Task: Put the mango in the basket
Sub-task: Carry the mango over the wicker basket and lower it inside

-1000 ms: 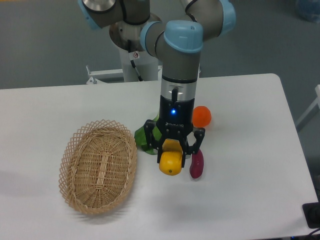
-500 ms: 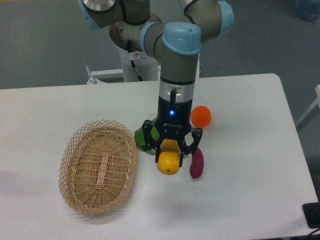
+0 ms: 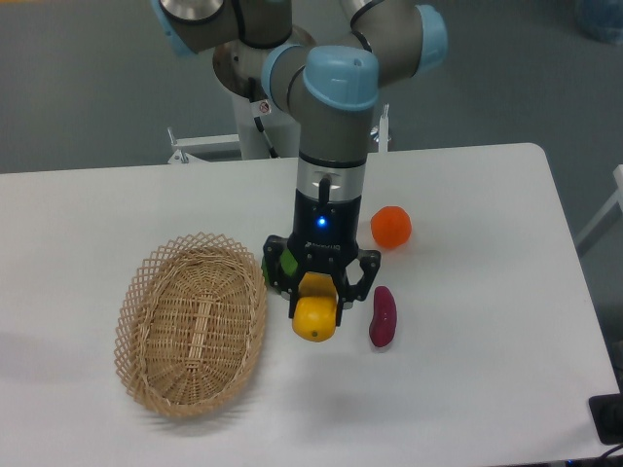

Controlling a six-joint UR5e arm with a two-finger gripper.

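Note:
The yellow-orange mango [image 3: 315,314] hangs well above the table, and my gripper [image 3: 316,297] is shut on its upper end, pointing straight down. Left of it lies the tan wicker basket [image 3: 192,322] with nothing inside; its right rim is a short gap from the mango. The gripper's body hides the top of the fruit.
A dark purple tuber [image 3: 382,316] lies just right of the gripper. A round orange fruit [image 3: 391,227] sits behind it. A green object [image 3: 277,270] shows partly behind the gripper's left finger, next to the basket's rim. The table's right edge is far off.
The gripper has carried the mango left, away from the purple tuber and closer to the basket. The other items have not moved.

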